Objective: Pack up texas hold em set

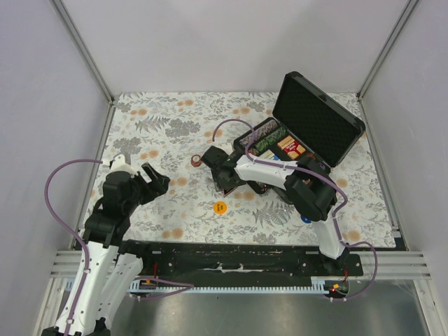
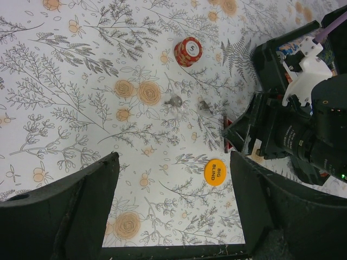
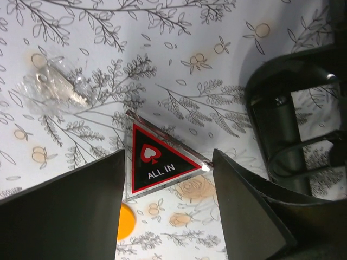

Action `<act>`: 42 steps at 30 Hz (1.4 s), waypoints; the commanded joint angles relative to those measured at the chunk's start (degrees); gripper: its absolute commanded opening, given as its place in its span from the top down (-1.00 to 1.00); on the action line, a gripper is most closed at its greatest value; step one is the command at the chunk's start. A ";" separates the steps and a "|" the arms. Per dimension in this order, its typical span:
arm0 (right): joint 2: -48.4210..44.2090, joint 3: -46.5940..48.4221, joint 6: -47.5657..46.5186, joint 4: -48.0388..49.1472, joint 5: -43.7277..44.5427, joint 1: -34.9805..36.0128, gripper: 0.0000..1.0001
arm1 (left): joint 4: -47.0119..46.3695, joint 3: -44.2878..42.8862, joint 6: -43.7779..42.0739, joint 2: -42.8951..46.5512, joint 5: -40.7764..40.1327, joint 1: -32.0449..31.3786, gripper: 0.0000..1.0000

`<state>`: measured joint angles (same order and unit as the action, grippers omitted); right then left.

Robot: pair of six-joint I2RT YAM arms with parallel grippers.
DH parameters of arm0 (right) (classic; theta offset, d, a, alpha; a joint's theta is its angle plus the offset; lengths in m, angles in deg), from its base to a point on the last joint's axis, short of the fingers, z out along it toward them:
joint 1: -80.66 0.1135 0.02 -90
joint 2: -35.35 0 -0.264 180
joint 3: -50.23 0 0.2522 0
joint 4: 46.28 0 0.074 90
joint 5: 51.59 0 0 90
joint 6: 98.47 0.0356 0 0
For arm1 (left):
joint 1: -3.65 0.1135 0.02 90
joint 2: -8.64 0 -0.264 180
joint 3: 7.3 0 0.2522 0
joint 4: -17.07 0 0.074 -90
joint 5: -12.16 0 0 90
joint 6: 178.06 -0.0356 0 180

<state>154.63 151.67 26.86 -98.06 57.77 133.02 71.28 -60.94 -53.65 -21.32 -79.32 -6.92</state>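
The black case (image 1: 319, 119) stands open at the back right, with chip rows (image 1: 269, 140) and card decks (image 1: 291, 147) inside. My right gripper (image 1: 218, 171) is low over the table left of the case, shut on the red-edged "ALL IN" triangle (image 3: 156, 160), which touches both fingers. A yellow "BIG BLIND" disc (image 1: 220, 207) lies just in front of it and also shows in the left wrist view (image 2: 215, 171). A reddish chip stack (image 1: 197, 161) stands to the gripper's left. A blue disc (image 1: 306, 219) lies by the right arm. My left gripper (image 1: 152, 183) is open and empty, further left.
A small clear plastic bag with metal bits (image 3: 54, 89) lies on the floral cloth near the triangle. The case's handle (image 3: 282, 130) is right of the right gripper. The raised lid (image 1: 329, 115) leans back towards the right wall.
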 commanded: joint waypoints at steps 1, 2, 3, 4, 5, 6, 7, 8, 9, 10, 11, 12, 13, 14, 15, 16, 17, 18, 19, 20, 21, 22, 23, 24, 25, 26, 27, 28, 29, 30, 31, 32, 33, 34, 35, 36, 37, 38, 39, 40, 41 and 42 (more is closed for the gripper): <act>-6.25 2.93 -2.81 -4.34 2.18 0.11 -0.12 | -1.86 0.42 -1.37 0.51 -1.07 0.20 -0.76; -7.39 3.11 -3.07 -4.69 2.09 -0.24 -0.12 | -1.86 0.42 -1.45 0.51 -1.07 0.20 -0.76; -8.10 3.29 -3.34 -4.96 2.09 -0.50 -0.12 | -1.86 0.42 -1.45 0.51 -1.07 0.20 -0.77; -9.32 3.29 -3.69 -5.13 2.09 -0.85 -0.12 | -1.86 0.42 -1.45 0.60 -1.07 0.20 -0.76; -10.20 3.46 -3.87 -5.40 2.27 -1.29 -0.11 | -1.86 0.42 -1.45 0.51 -1.07 0.28 -0.76; -11.34 3.46 -4.04 -5.57 2.35 -1.55 -0.10 | -1.86 0.33 -1.45 0.51 -1.07 0.20 -0.76; -12.22 3.55 -4.30 -5.92 2.62 -2.08 -0.10 | -1.95 0.33 -1.45 0.51 -0.99 0.20 -0.76; -13.19 3.55 -4.39 -6.45 2.97 -2.52 -0.10 | -1.78 0.33 -1.37 0.34 -0.99 0.20 -0.77; -14.16 3.46 -4.39 -6.71 3.23 -3.31 -0.10 | -1.95 0.41 -1.28 0.34 -0.90 0.20 -0.77; -14.95 3.20 -4.74 -7.06 3.58 -4.01 -0.10 | -1.95 0.42 -1.37 0.34 -0.98 0.20 -0.76; -16.09 2.85 -4.75 -7.24 4.02 -5.24 -0.11 | -1.95 0.33 -1.37 0.42 -0.99 0.20 -0.76; -17.14 2.15 -4.92 -7.24 4.20 -6.38 -0.10 | -1.95 0.41 -1.28 0.51 -0.90 0.20 -0.77; -17.94 1.62 -5.18 -7.24 4.37 -7.87 -0.10 | -1.95 0.33 -1.37 0.60 -0.90 0.20 -0.76; -18.82 1.01 -5.27 -7.16 4.55 -9.54 -0.11 | -1.95 0.41 -1.37 0.51 -0.98 0.20 -0.76; -19.43 0.31 -5.62 -7.24 4.73 -11.21 -0.11 | -1.95 0.42 -1.37 0.69 -0.90 0.20 -0.76; -19.96 -0.22 -6.23 -7.16 4.99 -12.97 -0.11 | -1.95 0.33 -1.28 0.60 -0.90 0.20 -0.76; -20.40 -0.75 -7.37 -6.81 5.34 -14.38 -0.11 | -1.95 0.41 -1.28 0.69 -0.98 0.20 -0.76; -20.93 -1.28 -8.77 -6.20 5.95 -15.96 -0.11 | -1.86 0.42 -1.45 0.69 -0.99 0.20 -0.76; -21.37 -1.80 -11.40 -5.14 6.13 -17.80 -0.11 | -1.95 0.42 -1.45 0.69 -0.81 0.20 -0.77; -21.64 -2.51 -13.77 -3.92 6.05 -18.95 -0.10 | -1.95 0.42 -1.45 0.60 -0.90 0.20 -0.76; -21.81 -3.04 -16.93 -2.60 5.87 -20.18 -0.10 | -1.95 0.42 -1.45 0.60 -0.81 0.20 -0.77; -21.90 -3.39 -20.27 -1.45 5.26 -21.15 -0.10 | -1.95 0.42 -1.54 0.60 -0.90 0.20 -0.76; -21.81 -3.57 -23.09 -0.66 4.56 -22.11 -0.10 | -1.95 0.42 -1.54 0.69 -0.81 0.11 -0.77; -21.47 -3.74 -25.81 0.13 4.38 -22.91 -0.11 | -1.95 0.33 -1.54 0.60 -0.90 0.20 -0.76; -21.03 -3.48 -27.93 0.40 2.98 -24.13 -0.10 | -1.95 0.41 -1.46 0.60 -0.90 0.20 -0.77; -20.59 -3.39 -30.39 0.66 0.62 -25.45 -0.09 | -1.95 0.33 -1.45 0.60 -0.81 0.20 -0.76; -20.32 -3.57 -32.32 1.45 -0.88 -26.51 -0.08 | -1.95 0.24 -1.54 0.43 -0.90 0.20 -0.76; -19.97 -3.57 -34.78 2.15 -3.68 -27.74 -0.07 | -1.95 0.41 -1.54 0.42 -0.72 0.20 -0.77; -19.71 -3.57 -37.59 2.60 -6.15 -29.14 -0.06 | -1.95 0.33 -1.54 0.51 -0.81 0.20 -0.77; -19.27 -3.31 -39.01 2.77 -7.74 -30.03 -0.07 | -2.04 0.33 -1.63 0.42 -0.72 0.20 -0.76; -18.74 -2.78 -40.76 2.60 -9.23 -30.99 -0.06 | -1.69 0.24 -1.72 0.42 -0.90 0.20 -0.76; -18.22 -2.43 -42.61 2.43 -10.64 -31.70 -0.06 | -1.77 0.07 -1.72 0.60 -0.90 0.20 -0.77; -17.60 -1.90 -44.19 2.25 -11.70 -32.40 -0.07 | -1.60 0.06 -1.81 0.60 -0.90 0.20 -0.77; -16.72 -1.20 -46.12 1.55 -13.01 -33.02 -0.07 | -1.42 -0.11 -1.81 0.51 -1.07 0.11 -0.76; -16.11 -0.50 -47.53 0.68 -13.81 -33.72 -0.07 | -1.42 -0.03 -1.89 0.60 -1.16 0.11 -0.77; -15.32 0.20 -49.11 -0.12 -14.34 -34.16 -0.07 | -1.34 -0.02 -1.89 0.60 -1.16 0.11 -0.77; -14.70 0.65 -50.26 -0.56 -14.95 -34.86 -0.06 | -1.33 -0.02 -1.81 0.60 -1.16 0.11 -0.77; -14.35 0.91 -51.14 -0.82 -15.83 -35.39 -0.06 | -1.33 -0.02 -1.89 0.60 -1.25 0.11 -0.77; -14.17 1.00 -52.11 -0.83 -16.53 -35.83 -0.07 | -1.33 -0.11 -1.89 0.60 -1.42 0.11 -0.77; -13.91 1.00 -52.99 -0.74 -17.15 -36.27 -0.06 | -1.42 -0.03 -1.81 0.51 -1.43 0.11 -0.77; -13.64 1.26 -53.61 -0.74 -17.85 -36.62 -0.06 | -1.34 -0.11 -1.89 0.34 -1.43 0.11 -0.76; -13.38 1.27 -54.48 -0.74 -18.12 -36.89 -0.06 | -1.25 -0.03 -1.89 0.25 -1.43 0.11 -0.77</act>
<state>140.91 149.77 -20.90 -98.73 44.04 97.18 71.21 -60.72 -53.65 -21.03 -79.38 -6.92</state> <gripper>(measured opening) 0.676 0.883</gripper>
